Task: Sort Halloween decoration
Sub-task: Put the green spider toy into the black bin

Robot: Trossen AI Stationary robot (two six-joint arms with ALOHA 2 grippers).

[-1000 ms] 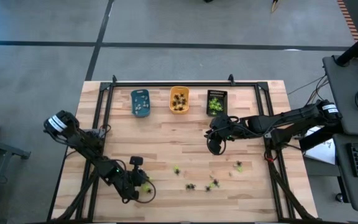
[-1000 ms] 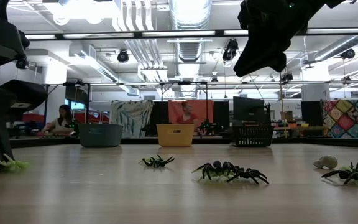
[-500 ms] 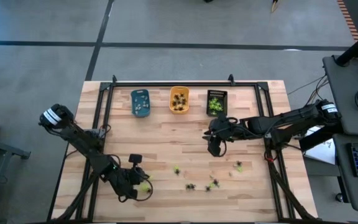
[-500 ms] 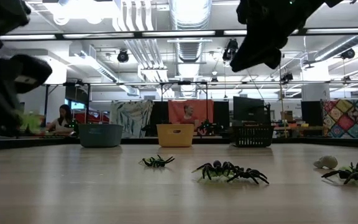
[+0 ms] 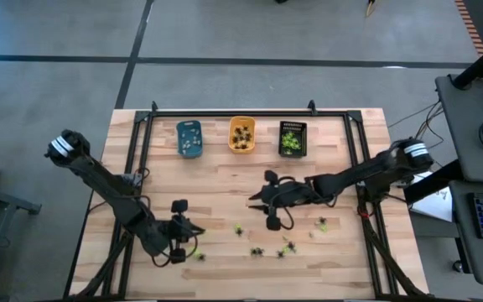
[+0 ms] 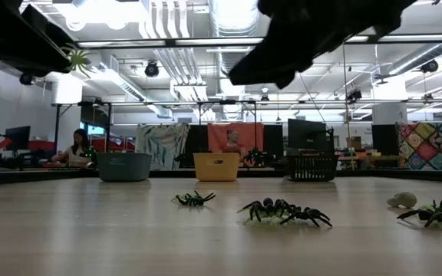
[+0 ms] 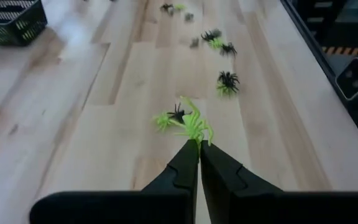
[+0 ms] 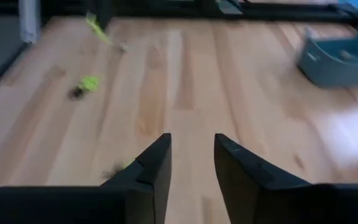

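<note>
Yellow-green spider: a yellow-green spider (image 7: 191, 126) sits nipped at the very tips of my left tool (image 7: 199, 149), legs splayed ahead of the fingers, lifted clear of the desk (image 5: 216, 189).
Left tool state: clenched on that spider; I hold it by one thin edge because the figure is tiny.
Why raised: I judge it is bound for the black tray (image 5: 292, 138), where green ones already lie.
Right tool: my right tool (image 8: 191, 155) hangs above mid-desk, fingers parted with nothing between them, probably heading for the spider in my left tool.
Loose spiders: several black spiders (image 5: 258, 251) and green ones lie scattered at the near side of the desk.
Trays: blue tray (image 5: 189, 137), orange tray (image 5: 241, 134) and black tray stand in a row at the far edge.
Hard to make out: from above, my left tool covers its spider; the tray contents are too small to count; the right wrist view is smeared.
</note>
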